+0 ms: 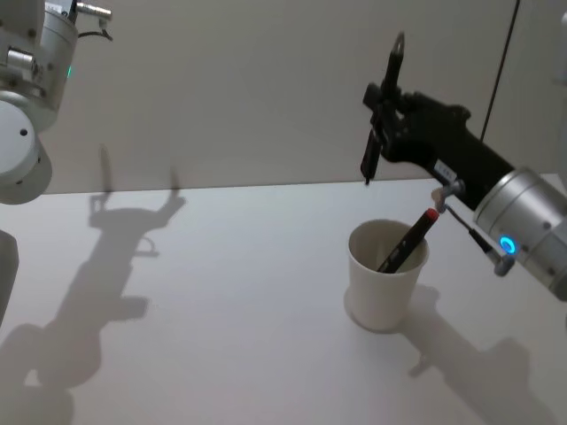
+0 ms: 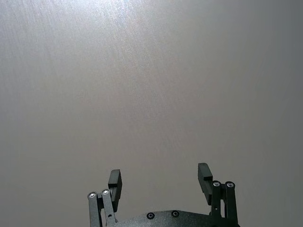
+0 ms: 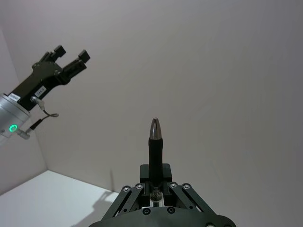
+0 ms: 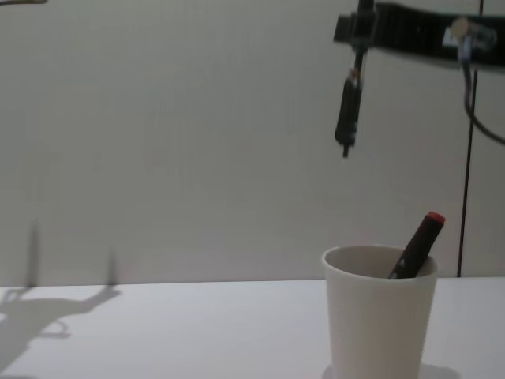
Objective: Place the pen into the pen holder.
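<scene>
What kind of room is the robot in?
Probably a lab or test room. There is a bare white table against a plain wall, holding one white pen holder with a pen inside, while the right gripper holds another pen above it.

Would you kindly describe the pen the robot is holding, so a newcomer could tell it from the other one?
Start at the white cup on the table, toward the robot's right. High above it, the right tool grips a dark pen hanging almost upright. Unlike the red-capped pen leaning inside the cup, this one is dark with a silver tip and held in the air.
</scene>
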Motion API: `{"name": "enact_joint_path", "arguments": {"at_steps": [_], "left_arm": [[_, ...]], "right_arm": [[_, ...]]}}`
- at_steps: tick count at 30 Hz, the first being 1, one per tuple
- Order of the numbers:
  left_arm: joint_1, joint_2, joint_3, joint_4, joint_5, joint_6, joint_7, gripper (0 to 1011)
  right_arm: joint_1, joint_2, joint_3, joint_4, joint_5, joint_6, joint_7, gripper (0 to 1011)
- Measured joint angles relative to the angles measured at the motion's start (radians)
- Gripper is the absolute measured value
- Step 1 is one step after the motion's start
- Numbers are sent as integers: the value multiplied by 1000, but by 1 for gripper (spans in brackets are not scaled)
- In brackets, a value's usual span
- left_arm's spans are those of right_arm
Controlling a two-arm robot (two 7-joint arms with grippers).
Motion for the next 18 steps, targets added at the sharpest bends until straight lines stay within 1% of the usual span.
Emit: {"name": "enact_joint_path", "arguments": {"at_steps": [6,12,18], "left_arm": [[-1,0,0,0,0,0,0,1000],[-1,0,0,0,0,0,0,1000],[-1,0,0,0,0,0,0,1000]], "right_arm": [[-33,17,-3,-13,-3,12,-27,130],[-58,32,-3,-19,-9,8,-49,131],[-66,30,-8,-13,-25,-5,-57,130]]}}
